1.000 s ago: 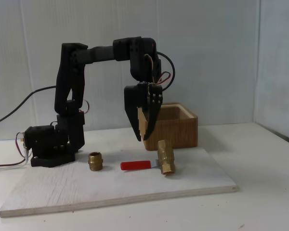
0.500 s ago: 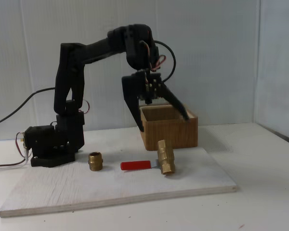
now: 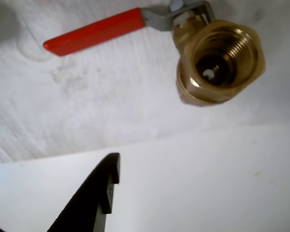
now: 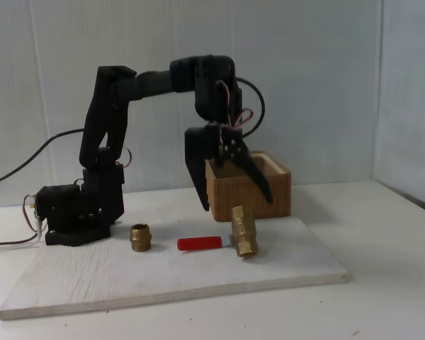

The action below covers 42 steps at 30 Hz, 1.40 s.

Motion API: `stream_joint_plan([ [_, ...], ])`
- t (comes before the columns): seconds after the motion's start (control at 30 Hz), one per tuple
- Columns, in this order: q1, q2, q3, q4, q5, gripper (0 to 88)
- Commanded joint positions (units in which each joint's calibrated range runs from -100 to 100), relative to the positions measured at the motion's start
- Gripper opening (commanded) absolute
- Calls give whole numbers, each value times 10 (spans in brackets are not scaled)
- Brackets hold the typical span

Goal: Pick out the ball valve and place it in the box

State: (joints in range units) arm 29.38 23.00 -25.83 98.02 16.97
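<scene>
White tabletop [image 4: 382,234] against plain pale walls, with a whitewashed board [image 4: 92,280] laid on it to carry the parts. Left in the fixed view: the arm's black base [image 4: 71,212] sits at the board's back corner, cables trailing off left. Next, a stubby brass fitting [image 4: 140,237] stands on end, well apart from the target, likely a distractor. Centre: the ball valve [image 4: 244,232] lies on the board, brass body upright-ish, red lever [image 4: 199,244] flat and pointing left, so the body is free to pinch from above. The claw [image 4: 235,202] hangs over it, jaws spread wide, nothing held, tips above and just behind the valve; wrist view shows the valve [image 3: 217,60] ahead of one black finger [image 3: 99,193], not yet straddled. Behind and right, the wooden box [image 4: 265,188] sits close, open top up, so the carry looks short.
</scene>
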Motion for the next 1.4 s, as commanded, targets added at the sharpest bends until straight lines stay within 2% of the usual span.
stream_joint_plan([
  [0.0, -5, 6, -16, -17, -3, 394],
  [0.17, -7, 21, -16, -32, -3, 394],
  [0.6, -69, 21, -8, -31, -38, 394],
  [1.17, -50, 75, 0, -32, -25, 392],
  [1.37, -50, 78, 0, -32, -24, 282],
])
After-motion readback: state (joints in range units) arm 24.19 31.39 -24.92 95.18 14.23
